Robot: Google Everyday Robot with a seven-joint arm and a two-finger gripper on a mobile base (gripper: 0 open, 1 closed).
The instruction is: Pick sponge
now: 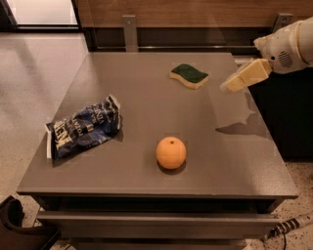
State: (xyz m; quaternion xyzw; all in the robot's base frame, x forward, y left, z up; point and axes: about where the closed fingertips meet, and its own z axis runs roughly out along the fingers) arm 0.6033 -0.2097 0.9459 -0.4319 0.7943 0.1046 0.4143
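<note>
floor (34,68): pale, speckled; wall (195,12): wood panelling; table (146,93): flat grey top

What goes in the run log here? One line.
green-topped pale yellow wavy sponge: lying on grey table, untouched | gripper: hovering right of sponge, apart

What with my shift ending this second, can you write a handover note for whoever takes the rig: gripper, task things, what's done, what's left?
Gripper: in the air over the far right part of the table, just right of the sponge, not touching it.
Sponge: flat on the table, green side up, far right area.
Done: approach only; nothing is picked.
Left: reach the sponge, grasp it, lift it.
Orange and snack bag lie nearer the front, well apart from the sponge.
</note>
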